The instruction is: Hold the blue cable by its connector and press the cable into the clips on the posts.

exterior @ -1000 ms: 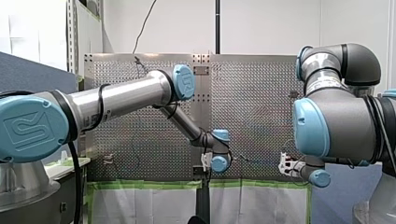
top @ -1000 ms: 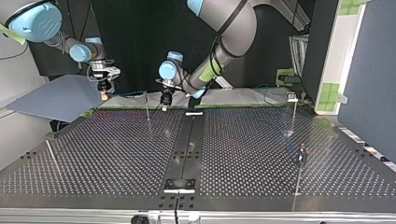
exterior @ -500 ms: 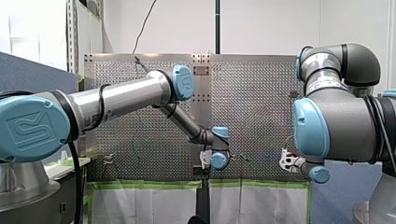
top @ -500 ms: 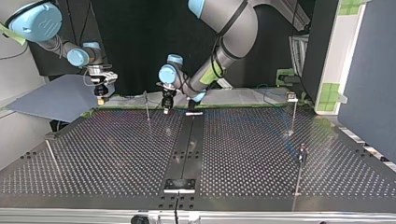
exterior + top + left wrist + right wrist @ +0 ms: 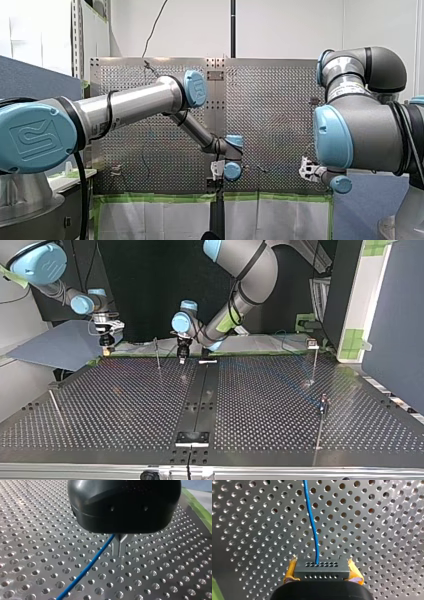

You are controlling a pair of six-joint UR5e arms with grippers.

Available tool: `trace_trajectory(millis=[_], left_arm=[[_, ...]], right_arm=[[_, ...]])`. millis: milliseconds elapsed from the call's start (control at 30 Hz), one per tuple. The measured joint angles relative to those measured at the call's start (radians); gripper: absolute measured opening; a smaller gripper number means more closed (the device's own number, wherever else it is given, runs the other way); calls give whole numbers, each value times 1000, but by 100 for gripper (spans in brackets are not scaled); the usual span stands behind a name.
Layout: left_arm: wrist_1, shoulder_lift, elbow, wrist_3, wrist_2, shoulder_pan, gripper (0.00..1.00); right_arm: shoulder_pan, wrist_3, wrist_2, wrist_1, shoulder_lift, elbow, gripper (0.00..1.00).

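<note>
1. Since a second ago, in the top view, my left gripper (image 5: 182,356) has shifted slightly to the view's right and my right gripper (image 5: 106,340) slightly to its left.
2. My right gripper's yellow pads (image 5: 353,571) clench the black perforated connector (image 5: 322,573). The thin blue cable (image 5: 312,522) leaves the connector and runs ahead over the perforated metal table (image 5: 374,530).
3. The cable comes out from under my left gripper's black housing (image 5: 125,505). The housing hides the grip, so I cannot tell whether it is clamped or released.

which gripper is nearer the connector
Right. My right gripper grips the connector between its yellow pads; my left gripper is apart from it, further along the blue cable.
</note>
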Motion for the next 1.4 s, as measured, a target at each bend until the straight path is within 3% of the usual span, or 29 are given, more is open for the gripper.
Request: trace_trajectory(millis=[500, 567, 600, 667, 700, 733, 767, 1067, 1400], left_arm=[[36, 0, -15, 0, 6, 21, 0], [36, 0, -20, 1, 5, 24, 23], [36, 0, -23, 2, 4, 26, 23], [36, 0, -28, 3, 3, 28, 61], [36, 0, -32, 4, 2, 29, 61], [37, 0, -34, 4, 2, 29, 90], [38, 0, -37, 4, 2, 29, 100], [39, 1, -55, 11, 14, 28, 100], [7, 1, -65, 56, 48, 13, 100]], right_arm=[[3, 37, -1, 10, 0, -62, 0], [4, 40, -1, 11, 0, -65, 0], [5, 41, -1, 11, 1, -66, 0], [6, 42, -2, 11, 1, -67, 0], [6, 42, -2, 11, 1, -67, 0], [6, 42, -2, 12, 1, -67, 0], [7, 42, -2, 13, 1, -67, 0], [7, 43, -1, 15, 2, -68, 0], [7, 40, -1, 27, 4, -67, 0]])
